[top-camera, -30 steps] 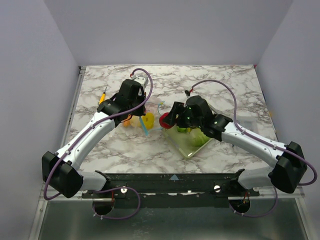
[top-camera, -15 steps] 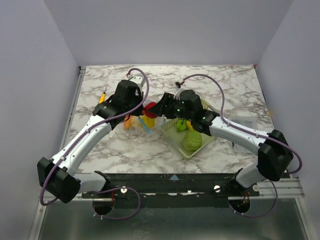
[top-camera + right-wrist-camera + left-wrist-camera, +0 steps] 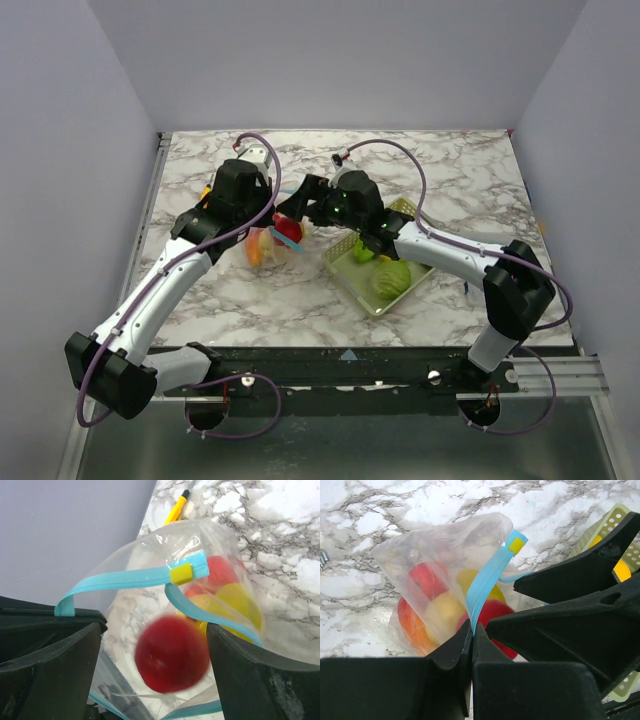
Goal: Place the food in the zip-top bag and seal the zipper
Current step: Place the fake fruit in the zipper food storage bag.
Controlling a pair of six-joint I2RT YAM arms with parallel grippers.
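your right claw [image 3: 153, 626] has swung off the basket [image 3: 350, 289] and across to the bag [image 3: 420, 555], and the red fruit [image 3: 172, 655] has come over with it. a second ago that fruit was by the basket's left corner. the jaws have spread on the way, and now they stand wide, one finger either side of the red fruit. the fruit shows blurred in the right wrist view, right at the bag's open mouth. you can't tell whether it touches either finger.

your left claw [image 3: 472, 635] is pinched tight on the zipper [image 3: 487, 577], gripping that blue strip at the bag's mouth. the yellow slider [image 3: 516, 544] sits at the strip's far end. through the clear plastic you can see more food [image 3: 440, 615]: red, yellow and orange pieces bunched together low in the bag. in the right wrist view the zipper's other lip curves loose below the slider.

from above, the bag is on the table [image 3: 450, 170] just left of the basket, with both claws over it. green pieces [image 3: 390, 278] lie in the basket. a yellow pen [image 3: 205, 192] lies on the table, left of your left arm.
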